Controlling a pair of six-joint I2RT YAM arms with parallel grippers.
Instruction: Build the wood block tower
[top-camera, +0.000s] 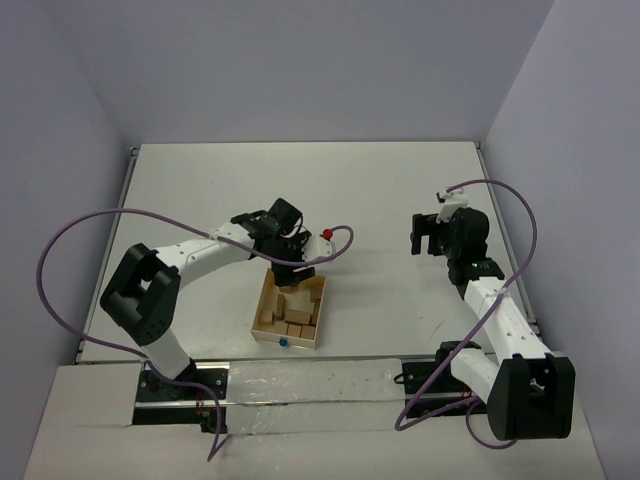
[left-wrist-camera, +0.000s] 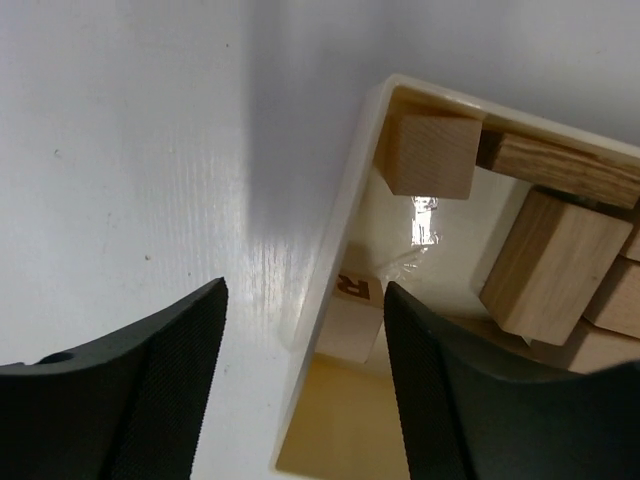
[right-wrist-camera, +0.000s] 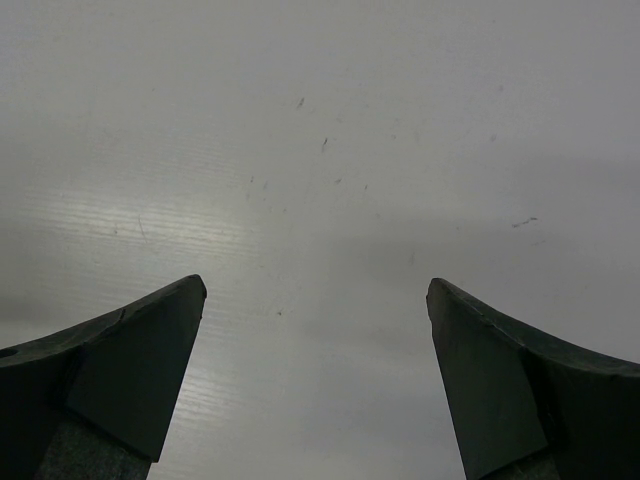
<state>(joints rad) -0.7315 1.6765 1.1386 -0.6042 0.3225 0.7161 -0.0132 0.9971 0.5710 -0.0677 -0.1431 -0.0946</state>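
Wood blocks (top-camera: 297, 308) inside tray (top-camera: 259, 312)

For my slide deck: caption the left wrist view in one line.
Open left hand straddling the wall of the tray, wood blocks lying inside it.

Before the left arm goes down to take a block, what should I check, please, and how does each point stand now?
1. Left gripper open and empty: ok.
2. Left gripper centred on one of the wood blocks: not ok; the wall of the tray lies between its jaws.
3. Blocks close by: ok; several lie in the tray just beside that wall.
4. Right gripper open, empty, away from the tray: ok; it hangs over the table.
5. Chosen block free of its neighbours: cannot tell.
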